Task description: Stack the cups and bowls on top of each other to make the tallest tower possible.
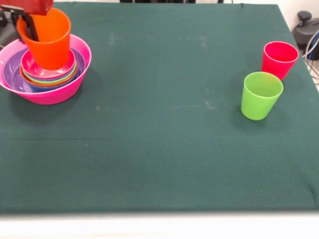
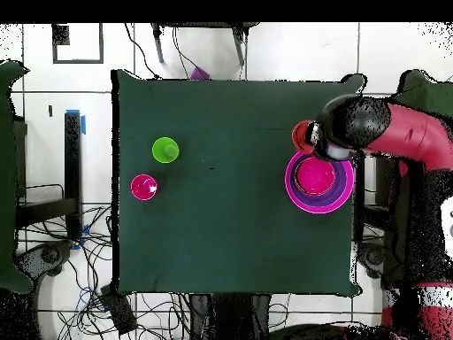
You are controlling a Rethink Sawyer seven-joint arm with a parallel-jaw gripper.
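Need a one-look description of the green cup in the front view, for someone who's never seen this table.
Find the dark green table and look to its right side, far from the pink bowl stack. Two upright cups stand there close together; the lime green cup is the one nearer the camera and further left. Its neighbour is the red-pink cup.

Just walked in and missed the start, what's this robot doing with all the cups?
The robot's hand grips the orange cup by its rim and holds it, tilted, in the air beside the big pink bowl at one side of the table. The green cup and the red-pink cup stand upright, close together, on the opposite side, not yet stacked.
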